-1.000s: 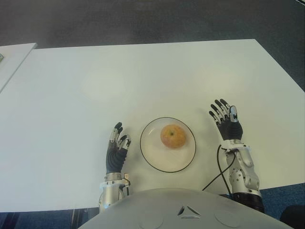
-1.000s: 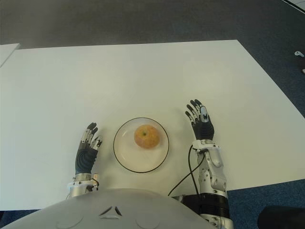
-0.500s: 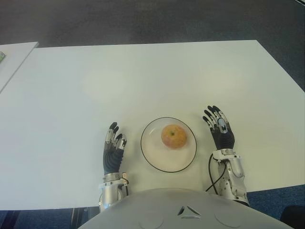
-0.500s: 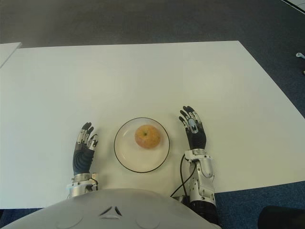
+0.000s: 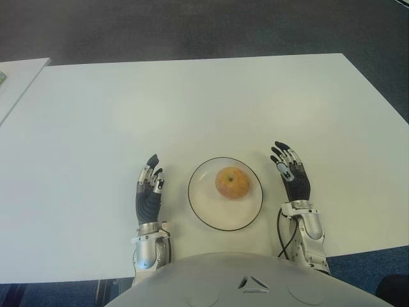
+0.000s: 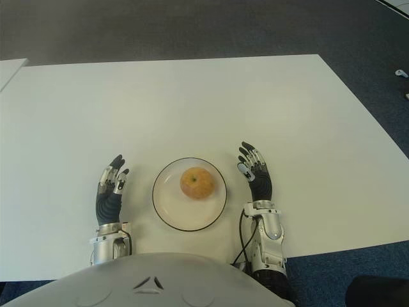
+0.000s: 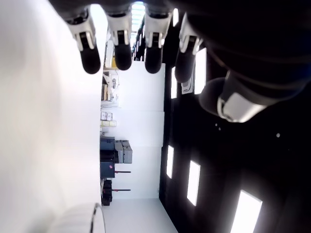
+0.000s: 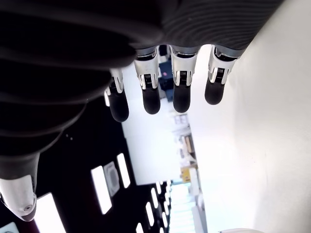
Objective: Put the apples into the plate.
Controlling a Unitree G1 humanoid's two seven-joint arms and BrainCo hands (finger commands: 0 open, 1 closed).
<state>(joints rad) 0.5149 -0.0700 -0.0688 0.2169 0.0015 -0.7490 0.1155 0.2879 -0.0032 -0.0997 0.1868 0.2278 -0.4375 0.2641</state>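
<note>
Now the right hand is showing just beside the plate, on its right side, palm turned toward it and fingers stretched out straight and slightly fanned; it is gripping nothing, and the wrist view is showing all four fingertips free with only the room beyond them; whether the hand is touching the bench I cannot tell. Opposite it, the left hand is showing just beside the plate on its left side, likewise with its fingers extended and relaxed and nothing held between them; its wrist view is showing the bare fingertips in a row and the thumb apart from them. Between the two hands the plate, white with a dark rim, is lying on the bench near the robot's edge; the apple, yellow-orange, is sitting inside the plate, a little toward its far right part, stem end up, and touching neither hand. Around all this the white bench is spreading wide; a second white surface is showing at the far left, apart from the bench, and dark floor is lying beyond.
</note>
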